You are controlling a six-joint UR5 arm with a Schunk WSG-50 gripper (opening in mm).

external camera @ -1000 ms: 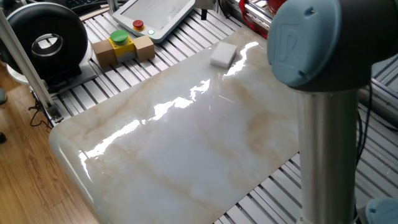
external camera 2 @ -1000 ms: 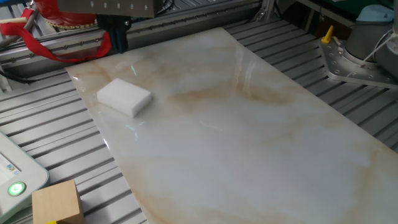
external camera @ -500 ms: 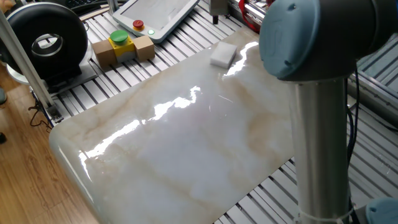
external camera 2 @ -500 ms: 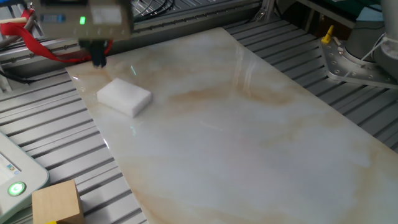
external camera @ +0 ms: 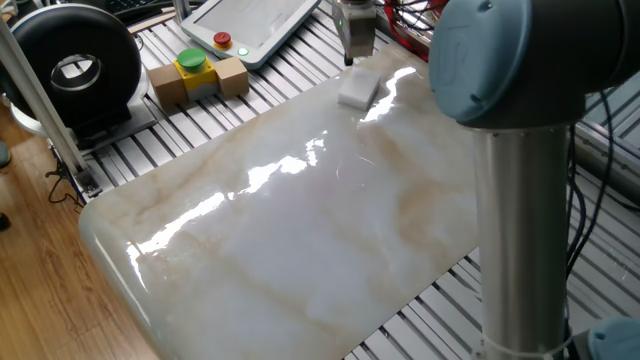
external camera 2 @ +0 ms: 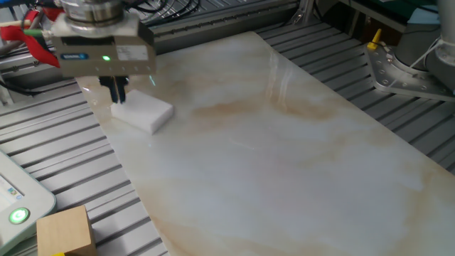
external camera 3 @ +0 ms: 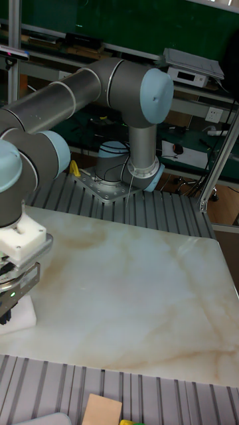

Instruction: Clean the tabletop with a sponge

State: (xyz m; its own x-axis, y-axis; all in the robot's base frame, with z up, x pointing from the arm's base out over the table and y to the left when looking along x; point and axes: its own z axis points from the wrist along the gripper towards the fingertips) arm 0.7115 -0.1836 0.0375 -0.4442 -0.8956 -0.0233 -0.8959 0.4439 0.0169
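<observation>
White foam, the sponge [external camera 2: 142, 112], lies at a corner of the marble tabletop [external camera 2: 284, 156]. I see my gripper [external camera 2: 117, 91] right above its edge, fingers close together, and it grips nothing.

Robotics lab: UR5 arm [external camera 3: 126, 80] on aluminium slatted frame [external camera 2: 57, 156], electronics on shelving [external camera 3: 192, 66] behind

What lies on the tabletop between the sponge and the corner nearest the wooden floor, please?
Nothing: in one fixed view the tabletop is bare marble from the sponge to that corner, carrying only light reflections.
</observation>
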